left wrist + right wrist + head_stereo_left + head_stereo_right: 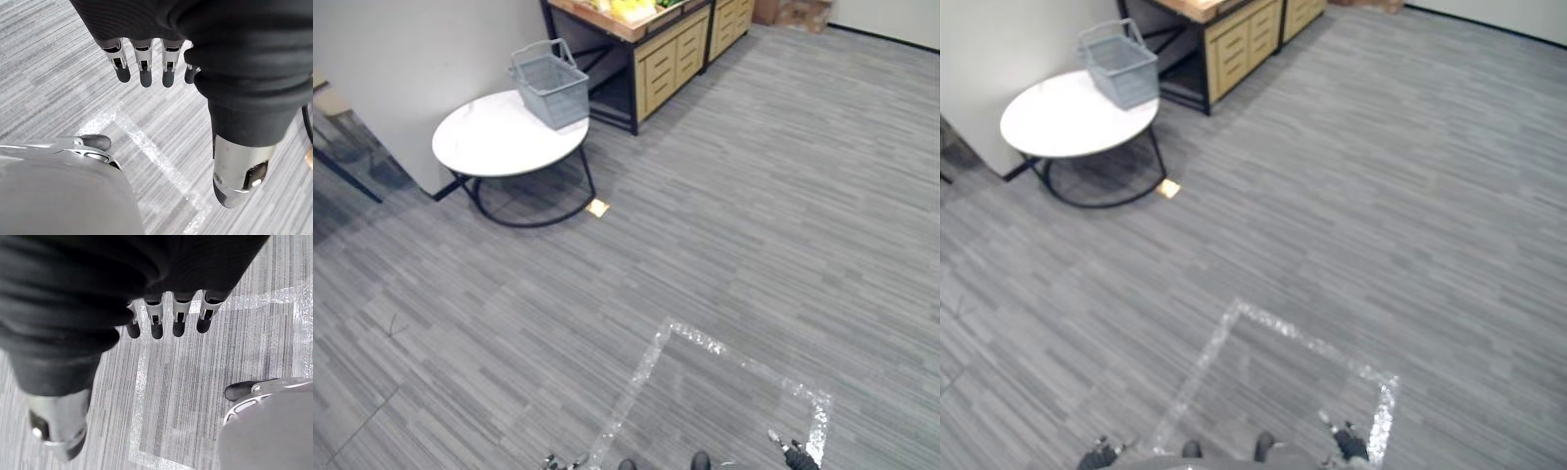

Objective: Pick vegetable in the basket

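Note:
A grey plastic basket (pixel 551 86) with its handle up stands on the far edge of a round white table (pixel 494 137), far off at the upper left. Behind it, yellow and green vegetables (pixel 631 10) lie on a wooden stand (pixel 671 49) with drawers. My left hand (pixel 143 63) hangs over the carpet with straight fingers, holding nothing. My right hand (pixel 178 316) hangs the same way, open and empty. Both hands show at the bottom edge of the eye views, left hand (pixel 553 460) and right hand (pixel 793 452), well away from the table.
A square outline of shiny tape (pixel 705 343) marks the grey carpet just ahead. A small yellow scrap (pixel 598 208) lies on the floor by the table's black wire legs. A white wall (pixel 421 49) and some chairs past its end stand at the left.

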You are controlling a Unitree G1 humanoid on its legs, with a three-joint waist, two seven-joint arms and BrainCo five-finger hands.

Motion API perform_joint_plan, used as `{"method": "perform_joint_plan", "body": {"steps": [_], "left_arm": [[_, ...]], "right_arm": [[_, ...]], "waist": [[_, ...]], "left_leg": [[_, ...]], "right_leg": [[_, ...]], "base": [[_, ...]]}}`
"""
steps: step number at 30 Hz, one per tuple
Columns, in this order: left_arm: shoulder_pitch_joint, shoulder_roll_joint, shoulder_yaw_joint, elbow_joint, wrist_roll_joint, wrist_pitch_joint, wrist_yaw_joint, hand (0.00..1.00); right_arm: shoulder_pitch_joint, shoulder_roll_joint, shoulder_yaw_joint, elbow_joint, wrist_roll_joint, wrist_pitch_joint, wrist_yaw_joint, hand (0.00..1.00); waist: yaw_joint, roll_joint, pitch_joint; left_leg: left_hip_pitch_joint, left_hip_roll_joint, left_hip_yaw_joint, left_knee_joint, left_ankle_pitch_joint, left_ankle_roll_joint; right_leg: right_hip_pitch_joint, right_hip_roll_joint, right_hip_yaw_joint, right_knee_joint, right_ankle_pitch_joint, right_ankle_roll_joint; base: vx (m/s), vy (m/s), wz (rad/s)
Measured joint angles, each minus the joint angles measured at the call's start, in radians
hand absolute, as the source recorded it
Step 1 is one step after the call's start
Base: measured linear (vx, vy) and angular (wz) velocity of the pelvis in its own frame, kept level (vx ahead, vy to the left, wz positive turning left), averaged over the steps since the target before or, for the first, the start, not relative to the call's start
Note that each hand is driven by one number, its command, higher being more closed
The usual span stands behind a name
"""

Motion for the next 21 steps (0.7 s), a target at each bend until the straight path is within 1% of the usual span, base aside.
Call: {"method": "perform_joint_plan", "body": {"steps": [1,2,3,4,5,6,7,8,9,10,11,12,13,14,15,16,17,18,19,20,21], "left_arm": [[0.001,0.001,0.000,-0.011,-0.009,-0.003,0.000,0.00],[0.001,-0.003,0.000,-0.025,-0.015,-0.008,0.000,0.00],[0.007,-0.016,0.002,-0.037,-0.044,-0.011,-0.001,0.00],[0.008,-0.019,0.002,-0.037,-0.052,-0.012,-0.001,0.00],[0.014,-0.024,0.000,-0.036,-0.052,-0.012,-0.001,0.00],[0.020,-0.025,-0.001,-0.031,-0.054,-0.012,-0.002,0.00],[0.019,-0.024,-0.001,-0.028,-0.054,-0.011,-0.004,0.00],[0.018,-0.024,0.000,-0.023,-0.054,-0.012,-0.004,0.00],[0.015,-0.024,0.000,-0.014,-0.054,-0.012,-0.003,0.00],[0.015,-0.025,0.000,-0.014,-0.054,-0.012,-0.001,0.00],[0.015,-0.031,0.000,-0.012,-0.054,-0.012,0.002,0.00],[0.016,-0.039,0.000,-0.005,-0.054,-0.011,0.006,0.00],[0.018,-0.043,0.001,-0.001,-0.054,-0.011,0.010,0.00],[0.021,-0.036,0.010,0.004,-0.059,-0.010,0.010,0.00],[0.020,-0.024,0.016,0.002,-0.061,-0.013,0.012,0.00],[0.012,-0.019,0.020,0.002,-0.061,-0.013,0.012,0.00],[-0.003,-0.015,0.022,0.002,-0.058,-0.012,0.015,0.00],[-0.004,-0.011,0.030,0.003,-0.047,-0.012,0.019,0.00],[-0.004,-0.012,0.037,0.000,-0.046,-0.012,0.023,0.00],[0.000,-0.012,0.040,-0.002,-0.045,-0.011,0.024,0.00],[0.013,-0.012,0.038,-0.007,-0.038,-0.010,0.023,0.00]], "right_arm": [[0.002,-0.001,0.008,0.000,0.001,-0.001,-0.001,0.00],[0.004,-0.008,0.023,-0.001,0.003,-0.002,-0.002,0.00],[0.004,-0.025,0.038,-0.002,0.002,-0.003,-0.003,0.00],[0.008,-0.032,0.046,-0.001,0.002,-0.003,-0.005,0.00],[0.008,-0.042,0.055,-0.001,0.002,-0.003,-0.005,0.00],[-0.001,-0.053,0.065,-0.001,0.001,-0.004,-0.005,0.00],[-0.009,-0.053,0.067,-0.001,-0.002,-0.004,-0.005,0.00],[-0.018,-0.053,0.067,-0.001,-0.002,-0.004,-0.007,0.00],[-0.029,-0.053,0.068,-0.003,-0.002,-0.005,-0.008,0.00],[-0.031,-0.053,0.072,-0.005,-0.001,-0.006,-0.009,0.00],[-0.034,-0.057,0.083,-0.005,-0.001,-0.006,-0.011,0.00],[-0.036,-0.062,0.098,-0.007,-0.002,-0.006,-0.016,0.00],[-0.036,-0.066,0.107,-0.007,-0.002,-0.006,-0.018,0.00],[-0.039,-0.056,0.108,-0.007,-0.005,-0.006,-0.023,0.00],[-0.045,-0.037,0.113,-0.002,-0.007,-0.007,-0.022,0.00],[-0.047,-0.027,0.114,-0.002,-0.009,-0.009,-0.020,0.00],[-0.050,-0.019,0.114,-0.005,-0.014,-0.013,-0.018,0.00],[-0.058,-0.014,0.114,-0.005,-0.016,-0.013,-0.012,0.00],[-0.056,-0.013,0.111,-0.002,-0.018,-0.013,-0.007,0.00],[-0.055,-0.013,0.111,-0.003,-0.021,-0.013,-0.005,0.00],[-0.045,-0.013,0.113,-0.006,-0.031,-0.013,-0.004,0.00]], "waist": [[0.001,-0.003,0.007],[0.003,0.002,0.021],[0.013,0.015,0.041],[0.020,0.028,0.045],[0.026,0.032,0.045],[0.027,0.031,0.045],[0.028,0.031,0.045],[0.029,0.031,0.045],[0.028,0.032,0.045],[0.028,0.034,0.045],[0.030,0.046,0.048],[0.032,0.062,0.054],[0.032,0.069,0.055],[0.036,0.052,0.055],[0.052,0.013,0.042],[0.052,-0.001,0.033],[0.052,-0.009,0.030],[0.052,-0.014,0.029],[0.051,-0.015,0.029],[0.048,-0.013,0.029],[0.049,-0.012,0.029]], "left_leg": [[-0.044,0.009,0.000,0.099,-0.005,0.000],[-0.107,0.033,-0.001,0.253,-0.004,0.002],[-0.182,0.065,-0.019,0.431,-0.015,0.012],[-0.214,0.066,-0.048,0.504,-0.029,0.008],[-0.237,0.066,-0.061,0.520,-0.041,0.010],[-0.270,0.070,-0.057,0.484,-0.045,0.012],[-0.293,0.072,-0.051,0.411,-0.041,0.017],[-0.307,0.074,-0.046,0.300,-0.026,0.021],[-0.307,0.073,-0.036,0.114,0.031,0.015],[-0.304,0.074,-0.031,0.013,0.069,0.011],[-0.299,0.085,-0.030,-0.136,0.115,0.007],[-0.310,0.107,-0.030,-0.172,0.120,0.005],[-0.312,0.117,-0.028,-0.169,0.125,0.009],[-0.308,0.100,-0.005,-0.103,0.215,0.030],[-0.324,0.067,0.017,-0.045,0.202,0.051],[-0.332,0.050,0.027,-0.032,0.181,0.068],[-0.333,0.026,0.031,-0.021,0.156,0.086],[-0.312,0.008,0.047,-0.004,0.140,0.119],[-0.271,-0.009,0.062,-0.008,0.112,0.133],[-0.245,-0.016,0.062,-0.009,0.093,0.134],[-0.169,-0.028,0.068,-0.035,0.053,0.133]], "right_leg": [[0.007,-0.008,-0.012,0.007,-0.012,0.003],[0.028,-0.008,-0.022,0.010,-0.022,-0.001],[0.063,-0.002,-0.034,0.011,-0.032,0.001],[0.085,-0.005,-0.038,0.013,-0.045,0.000],[0.101,-0.014,-0.038,0.011,-0.051,0.004],[0.110,-0.027,-0.038,0.004,-0.055,0.011],[0.111,-0.038,-0.039,-0.003,-0.056,0.019],[0.113,-0.049,-0.040,-0.012,-0.057,0.030],[0.113,-0.063,-0.040,-0.021,-0.062,0.048],[0.118,-0.069,-0.039,-0.029,-0.064,0.058],[0.134,-0.074,-0.036,-0.040,-0.073,0.078],[0.160,-0.074,-0.033,-0.046,-0.092,0.108],[0.176,-0.077,-0.031,-0.046,-0.105,0.126],[0.208,-0.122,-0.025,-0.046,-0.129,0.145],[0.206,-0.168,0.000,-0.032,-0.119,0.138],[0.192,-0.188,0.013,-0.015,-0.103,0.128],[0.168,-0.214,0.034,0.026,-0.070,0.141],[0.147,-0.240,0.076,0.094,-0.026,0.148],[0.119,-0.259,0.119,0.188,0.039,0.151],[0.096,-0.268,0.131,0.262,0.083,0.151],[0.033,-0.291,0.146,0.432,0.195,0.131]], "base": [[-0.07,-0.079,0.53],[-0.01,-0.035,0.36],[0.03,0.007,0.31],[0.09,0.075,0.15],[0.09,0.095,0.08],[0.14,0.135,0.02],[0.19,0.162,0.03],[0.28,0.224,0.02],[0.27,0.214,0.01],[0.32,0.258,0.01],[0.36,0.308,-0.04],[0.39,0.339,-0.09],[0.45,0.379,-0.15],[0.48,0.351,-0.31],[0.60,0.370,-0.27],[0.52,0.268,-0.13],[0.64,0.327,0.08],[0.63,0.328,0.01],[0.63,0.330,-0.08],[0.40,0.219,-0.18],[0.39,0.215,-0.15]]}}
